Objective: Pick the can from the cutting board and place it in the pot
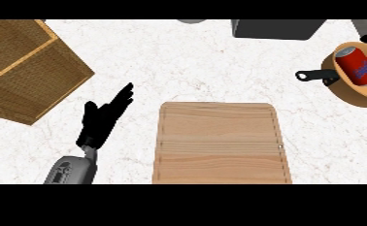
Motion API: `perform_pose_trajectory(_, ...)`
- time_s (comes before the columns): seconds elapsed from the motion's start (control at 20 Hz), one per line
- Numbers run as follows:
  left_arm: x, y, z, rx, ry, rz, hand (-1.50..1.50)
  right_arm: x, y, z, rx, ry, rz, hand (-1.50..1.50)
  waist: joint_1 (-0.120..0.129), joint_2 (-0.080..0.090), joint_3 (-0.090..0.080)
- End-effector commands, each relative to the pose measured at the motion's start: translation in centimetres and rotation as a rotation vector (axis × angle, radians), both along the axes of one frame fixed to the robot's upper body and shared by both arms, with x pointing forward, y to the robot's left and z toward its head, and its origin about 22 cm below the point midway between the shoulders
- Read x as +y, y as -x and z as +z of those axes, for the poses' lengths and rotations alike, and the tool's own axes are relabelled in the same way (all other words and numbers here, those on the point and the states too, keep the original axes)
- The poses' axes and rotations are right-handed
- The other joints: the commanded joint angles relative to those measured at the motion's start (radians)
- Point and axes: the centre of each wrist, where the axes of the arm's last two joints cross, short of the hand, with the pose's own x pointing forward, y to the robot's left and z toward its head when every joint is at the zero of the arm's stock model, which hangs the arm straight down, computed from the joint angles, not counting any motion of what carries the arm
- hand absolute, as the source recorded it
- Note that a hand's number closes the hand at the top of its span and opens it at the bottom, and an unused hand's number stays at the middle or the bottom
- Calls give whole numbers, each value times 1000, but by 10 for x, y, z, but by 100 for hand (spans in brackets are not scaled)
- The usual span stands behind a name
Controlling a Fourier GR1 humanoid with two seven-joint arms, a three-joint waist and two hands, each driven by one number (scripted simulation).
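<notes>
A red can with a blue label lies tilted inside the copper-coloured pot at the right edge; the pot's black handle points left. The wooden cutting board sits low in the middle with nothing on it. My left hand shows to the left of the board, open, fingers straight and pointing up and to the right, holding nothing. No right hand shows in the head view.
A wicker-sided wooden box stands at the left. A dark grey object sits at the back edge, with a small grey shape to its left. White marble counter spreads between them.
</notes>
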Motion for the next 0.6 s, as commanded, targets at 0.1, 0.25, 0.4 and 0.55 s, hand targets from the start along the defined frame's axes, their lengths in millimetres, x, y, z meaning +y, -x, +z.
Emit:
perform_pose_trajectory(0.1, 11, 8, -3, -5, -15, 13, 0, -25, 11, 20, -352, -70, -223, -150, -16, -5, -2)
perform_pose_trajectory(0.25, 13, 18, -11, 8, -11, 17, 0, -29, 13, 18, -457, -81, -290, -150, -19, -8, -3)
perform_pose_trajectory(0.4, 1, 5, 5, 8, -17, 44, 0, -54, 32, 25, -534, -106, -282, -150, -42, -15, -4)
perform_pose_trajectory(0.55, 20, 11, 0, -2, 4, 43, 0, -100, 73, 16, -601, -100, -270, -150, -39, -11, -2)
